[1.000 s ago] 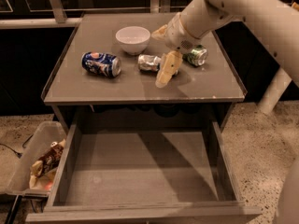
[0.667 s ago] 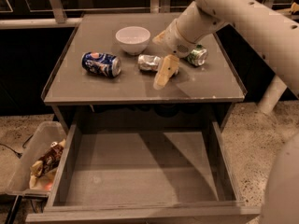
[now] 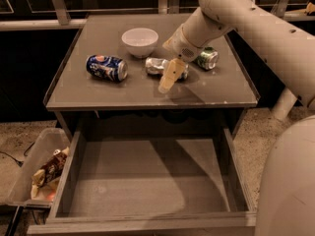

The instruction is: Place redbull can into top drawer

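Observation:
The redbull can [image 3: 156, 65], slim, silver and dented, lies on its side in the middle of the grey table top [image 3: 88, 92]. My gripper [image 3: 166, 80] hangs from the arm that comes in from the upper right. It sits right at the can's right end and covers part of it, pointing down toward the table's front. The top drawer [image 3: 147, 181] stands pulled open below the table's front edge, with a bare flat grey bottom.
A dark blue can [image 3: 107, 67] lies on its side at the table's left. A white bowl [image 3: 140, 41] stands behind the silver can. A green can [image 3: 208, 59] lies at the right, under my arm. A clear bin [image 3: 22, 181] with snack bags sits left of the drawer.
My gripper has moved a little to the left and toward the table's front, staying at the silver can's right end. The cans and the drawer have not moved.

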Robot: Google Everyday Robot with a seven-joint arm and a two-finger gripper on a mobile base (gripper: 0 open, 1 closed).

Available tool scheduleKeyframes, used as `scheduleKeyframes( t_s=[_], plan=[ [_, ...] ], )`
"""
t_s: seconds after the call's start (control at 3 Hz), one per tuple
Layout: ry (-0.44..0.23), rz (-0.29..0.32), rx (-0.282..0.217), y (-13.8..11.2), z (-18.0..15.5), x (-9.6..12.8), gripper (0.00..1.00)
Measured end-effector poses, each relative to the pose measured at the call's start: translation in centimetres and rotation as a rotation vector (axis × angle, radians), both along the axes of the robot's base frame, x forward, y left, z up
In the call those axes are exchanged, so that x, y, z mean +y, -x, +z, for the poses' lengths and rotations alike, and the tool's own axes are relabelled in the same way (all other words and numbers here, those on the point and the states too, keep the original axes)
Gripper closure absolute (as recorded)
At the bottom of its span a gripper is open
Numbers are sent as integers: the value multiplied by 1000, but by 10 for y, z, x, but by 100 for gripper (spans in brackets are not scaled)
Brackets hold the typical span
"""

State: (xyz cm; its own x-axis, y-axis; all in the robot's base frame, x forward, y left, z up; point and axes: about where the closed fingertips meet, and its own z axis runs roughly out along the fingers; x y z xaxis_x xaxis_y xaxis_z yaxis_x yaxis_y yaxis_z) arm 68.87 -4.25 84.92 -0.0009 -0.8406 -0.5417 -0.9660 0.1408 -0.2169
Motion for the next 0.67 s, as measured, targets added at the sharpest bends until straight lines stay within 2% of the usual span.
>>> scheduleKeyframes(
  t_s=[0.33,0.67],
  plan=[
    [0,-1,1,0,0,0,18],
    [0,-1,1,0,0,0,42]
  ],
)
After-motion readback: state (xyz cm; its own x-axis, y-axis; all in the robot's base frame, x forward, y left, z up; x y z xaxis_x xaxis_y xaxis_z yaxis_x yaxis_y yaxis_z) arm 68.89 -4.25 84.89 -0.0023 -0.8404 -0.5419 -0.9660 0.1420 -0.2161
